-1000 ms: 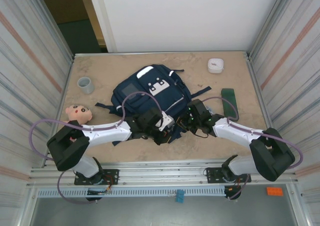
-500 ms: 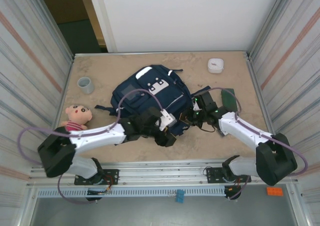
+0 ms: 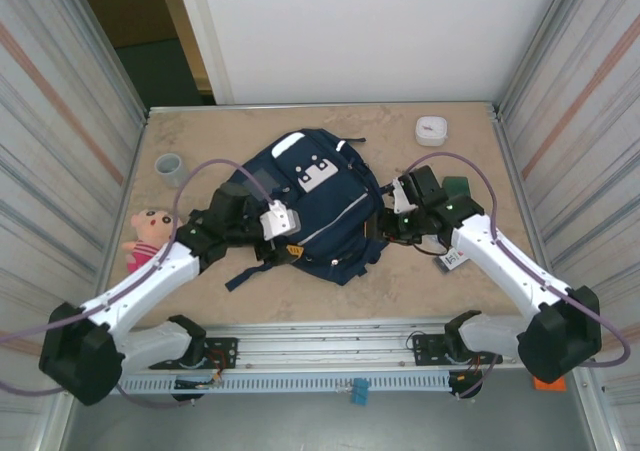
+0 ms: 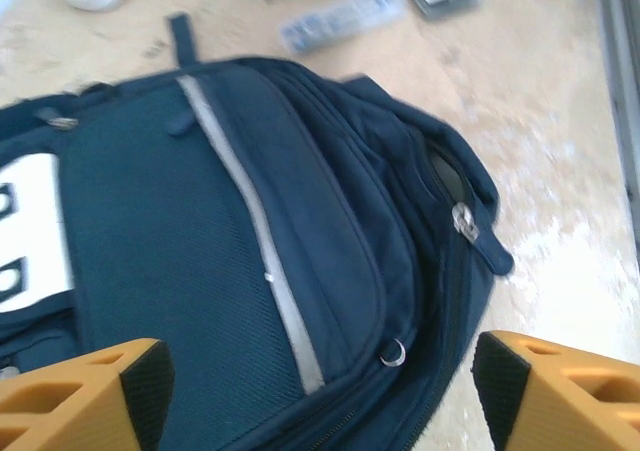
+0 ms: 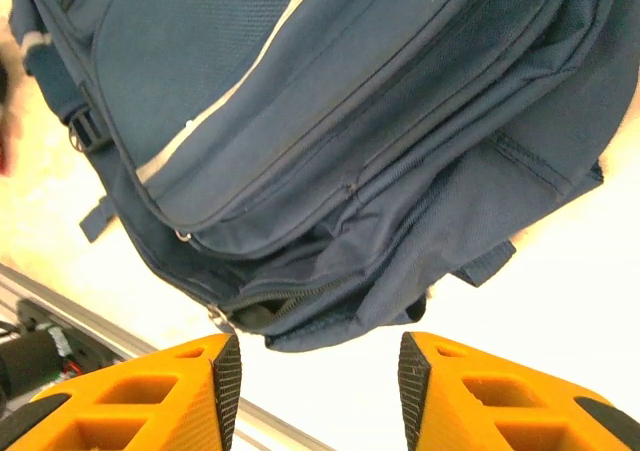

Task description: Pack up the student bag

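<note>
Both claws had just let go of the bag (image 3: 320,206) and drawn back from its near end. The left claw (image 4: 315,371) gaped wide and the right claw (image 5: 320,371) stood half open, each empty. The one bag lay mid-table (image 3: 230,136). One doll (image 3: 145,233), one cup (image 3: 168,168), one tub (image 3: 431,130) and one green case (image 3: 458,186) lay outside it — packing looked unfinished.

The student bag (image 4: 250,251) runs off the left edge of the left wrist view. A pale oblong item (image 4: 340,16) above it is too blurred to identify.
</note>
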